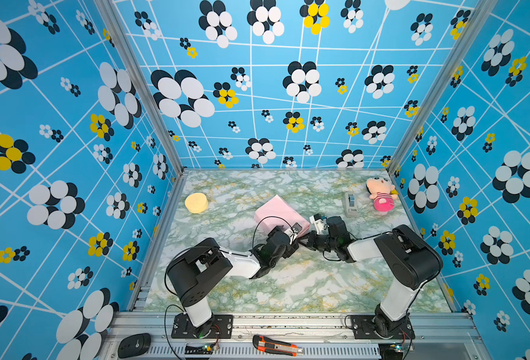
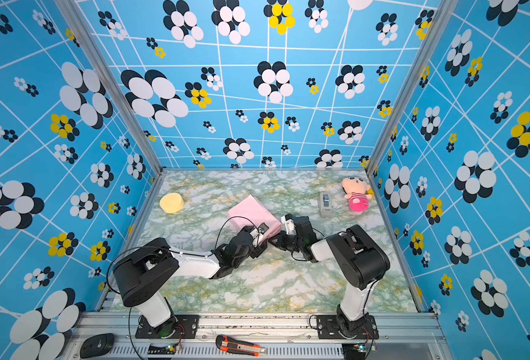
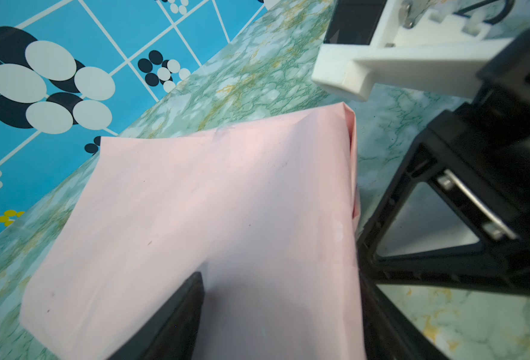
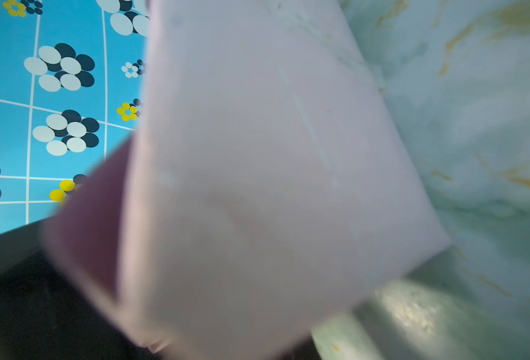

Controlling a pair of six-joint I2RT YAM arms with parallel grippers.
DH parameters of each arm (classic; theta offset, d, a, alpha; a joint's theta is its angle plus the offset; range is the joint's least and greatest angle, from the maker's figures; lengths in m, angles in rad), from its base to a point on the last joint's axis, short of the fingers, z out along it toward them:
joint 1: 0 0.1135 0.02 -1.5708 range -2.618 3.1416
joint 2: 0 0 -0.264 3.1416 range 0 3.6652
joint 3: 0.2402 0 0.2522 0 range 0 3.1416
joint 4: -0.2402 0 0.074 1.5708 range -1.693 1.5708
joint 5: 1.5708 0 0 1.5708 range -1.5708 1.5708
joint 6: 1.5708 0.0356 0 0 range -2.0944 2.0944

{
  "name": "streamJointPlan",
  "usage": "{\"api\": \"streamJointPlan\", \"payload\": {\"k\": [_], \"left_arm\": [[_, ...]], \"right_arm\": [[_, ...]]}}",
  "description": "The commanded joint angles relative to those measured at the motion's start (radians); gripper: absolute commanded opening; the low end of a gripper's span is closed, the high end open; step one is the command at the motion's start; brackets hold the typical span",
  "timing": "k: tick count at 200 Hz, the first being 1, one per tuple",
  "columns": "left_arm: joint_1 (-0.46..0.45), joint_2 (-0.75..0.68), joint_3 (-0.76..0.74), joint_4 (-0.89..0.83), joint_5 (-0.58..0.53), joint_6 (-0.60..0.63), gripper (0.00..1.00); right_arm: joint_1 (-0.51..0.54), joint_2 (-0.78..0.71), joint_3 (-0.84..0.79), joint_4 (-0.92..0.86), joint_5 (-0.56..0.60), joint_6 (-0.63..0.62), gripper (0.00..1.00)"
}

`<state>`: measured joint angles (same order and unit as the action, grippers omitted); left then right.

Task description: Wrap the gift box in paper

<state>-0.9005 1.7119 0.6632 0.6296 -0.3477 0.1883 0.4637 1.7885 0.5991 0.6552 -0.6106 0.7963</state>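
The paper (image 1: 277,213) (image 2: 251,212), pale pink side out, is folded into a parcel in the middle of the marble table. The gift box is hidden under it. My left gripper (image 1: 296,230) (image 2: 262,229) stands open at the parcel's near edge. In the left wrist view the paper (image 3: 226,202) runs between its fingers (image 3: 176,318), one lying over the top and one at the side edge. My right gripper (image 1: 304,240) (image 2: 273,240) meets the parcel's near right corner and is shut on a flap of paper (image 4: 257,171) that hides its jaws.
A yellow round sponge (image 1: 196,202) lies at the back left. A grey tape dispenser (image 1: 350,204) and a plush doll (image 1: 380,193) sit at the back right. A utility knife (image 1: 276,344) and a black mouse (image 1: 134,345) rest on the front rail. Patterned walls enclose three sides.
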Motion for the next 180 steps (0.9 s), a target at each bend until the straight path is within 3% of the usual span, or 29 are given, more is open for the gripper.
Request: {"api": "streamJointPlan", "payload": {"k": [1,52,74,115,180], "left_arm": [[0.014,-0.021,-0.010,-0.195,0.029,-0.033,0.78],[0.020,-0.159,0.048,-0.278,0.079,-0.009,0.83],[0.027,-0.235,0.055,-0.305,0.103,-0.019,0.83],[0.140,-0.318,0.086,-0.382,0.203,-0.156,0.81],[0.216,-0.172,0.154,-0.399,0.301,-0.216,0.73]], "right_arm": [[0.007,-0.055,0.018,-0.033,0.006,-0.044,0.00],[0.007,-0.305,0.002,-0.335,0.075,-0.177,0.00],[0.012,-0.347,0.010,-0.415,0.098,-0.209,0.00],[0.031,-0.286,0.016,-0.383,0.097,-0.203,0.00],[0.039,-0.149,0.089,-0.267,0.090,-0.176,0.00]]}}
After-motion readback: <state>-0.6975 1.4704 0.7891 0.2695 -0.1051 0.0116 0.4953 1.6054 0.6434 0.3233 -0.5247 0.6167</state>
